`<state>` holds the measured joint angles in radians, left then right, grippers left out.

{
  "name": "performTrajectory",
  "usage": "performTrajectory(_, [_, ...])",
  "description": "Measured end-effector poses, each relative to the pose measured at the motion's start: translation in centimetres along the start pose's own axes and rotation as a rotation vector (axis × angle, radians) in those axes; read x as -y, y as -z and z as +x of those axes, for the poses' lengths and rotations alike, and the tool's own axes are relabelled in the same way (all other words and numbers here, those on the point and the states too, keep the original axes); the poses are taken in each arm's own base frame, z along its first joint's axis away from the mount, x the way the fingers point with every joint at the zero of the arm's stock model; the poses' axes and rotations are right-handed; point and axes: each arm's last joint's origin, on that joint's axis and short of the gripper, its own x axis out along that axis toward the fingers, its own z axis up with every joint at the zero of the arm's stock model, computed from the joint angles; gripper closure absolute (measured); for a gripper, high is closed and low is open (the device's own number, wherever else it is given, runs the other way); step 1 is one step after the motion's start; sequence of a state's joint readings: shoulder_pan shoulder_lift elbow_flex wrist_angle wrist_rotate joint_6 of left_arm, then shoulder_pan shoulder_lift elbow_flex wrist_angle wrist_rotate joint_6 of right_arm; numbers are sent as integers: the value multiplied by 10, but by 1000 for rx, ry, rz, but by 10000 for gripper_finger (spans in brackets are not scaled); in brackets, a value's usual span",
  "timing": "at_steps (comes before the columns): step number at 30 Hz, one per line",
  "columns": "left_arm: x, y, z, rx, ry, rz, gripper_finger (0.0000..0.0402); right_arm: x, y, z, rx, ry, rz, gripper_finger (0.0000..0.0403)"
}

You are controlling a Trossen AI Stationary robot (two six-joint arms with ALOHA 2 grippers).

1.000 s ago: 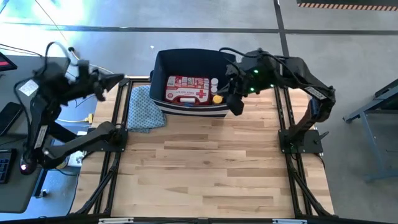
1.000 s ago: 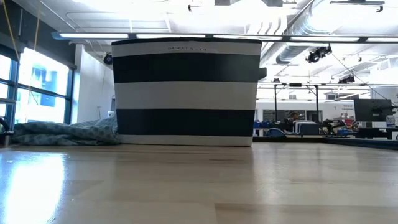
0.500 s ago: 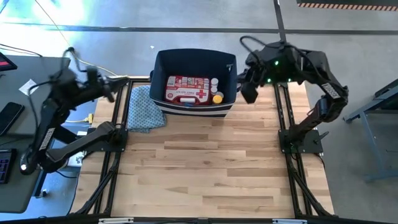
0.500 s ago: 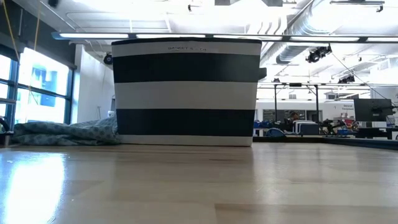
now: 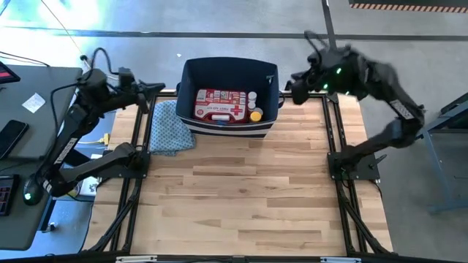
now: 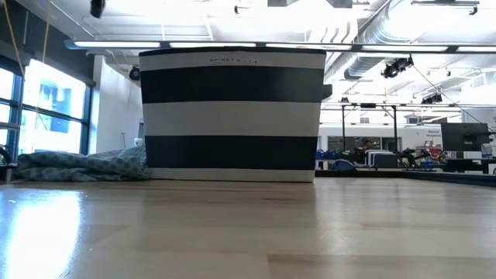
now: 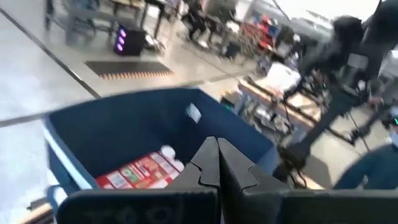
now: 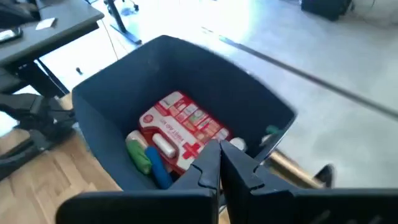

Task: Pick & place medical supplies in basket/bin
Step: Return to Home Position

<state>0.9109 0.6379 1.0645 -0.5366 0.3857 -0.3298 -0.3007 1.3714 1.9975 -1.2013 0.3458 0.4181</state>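
My right hand (image 5: 296, 77) is empty, its two fingers (image 8: 209, 163) pressed together. It hangs just off the bin's corner at roughly 2 o'clock from it, taking 12 as the far edge of the bench (image 5: 241, 197) seen from above. My left hand (image 5: 156, 88) is the same deal, fingers (image 7: 208, 163) together on nothing, out at about 9 o'clock from the bin. The navy bin (image 5: 191, 73) sits at the bench's 12 o'clock end and the supplies are down inside it. The red first-aid kit (image 5: 221, 104) lies flat, with the yellow-capped bottle (image 5: 255, 115) at its 4 o'clock. There's also a green cylinder (image 8: 138, 155), a blue cylinder (image 8: 157, 171) and a white bottle (image 8: 164, 145) tucked along one side. The patterned cloth (image 5: 170, 128) lies right up against the bin at 8 o'clock and isn't part of the job. So I reckon the sorting's done and it's just parking. My tip is to lift up and away from the rim first, then fold the arms back. Do it slowly, so no wrist clips the fabric wall or tips the bin, and keep both hands closed.
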Motion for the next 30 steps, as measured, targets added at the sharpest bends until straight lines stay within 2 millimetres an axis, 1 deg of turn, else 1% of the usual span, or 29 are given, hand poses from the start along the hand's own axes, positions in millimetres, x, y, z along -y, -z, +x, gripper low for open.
performTrajectory(2, [-1, -1, -4, 16, -12, -22, 374, 4, 24, 14, 21, -58, 50, 403])
performTrajectory(5, [-2, -2, -10, 27, -4, -38, 371, 13, 61, 27, 140, -203, 144, 403])
performTrajectory(7, [-3, -2, -11, 25, 11, -43, 370, 21, 82, 28, 232, -289, 221, 403])
performTrajectory(9, [-4, -2, -12, 17, 34, -70, 370, 31, 104, 27, 290, -335, 288, 403])
performTrajectory(13, [-6, 1, -14, -11, 9, -108, 370, 52, 149, 24, 293, -363, 389, 403])
performTrajectory(15, [-10, 7, -12, -39, -11, -126, 375, 62, 168, 19, 293, -385, 438, 403])
performTrajectory(18, [-16, 21, -12, -46, -72, -157, 379, 75, 191, 12, 314, -414, 493, 403])
performTrajectory(20, [-21, 32, -12, -47, -118, -146, 379, 83, 203, 4, 344, -440, 507, 403])
performTrajectory(23, [-24, 44, -13, -57, -128, -139, 378, 95, 217, -11, 362, -463, 502, 403])
performTrajectory(26, [-24, 51, -16, -62, -117, -118, 374, 107, 233, -23, 324, -441, 506, 403])
performTrajectory(28, [-27, 58, -13, -108, -101, -141, 375, 113, 243, -28, 293, -422, 517, 403])
performTrajectory(30, [-31, 65, -11, -151, -125, -156, 379, 118, 250, -32, 282, -417, 536, 403])
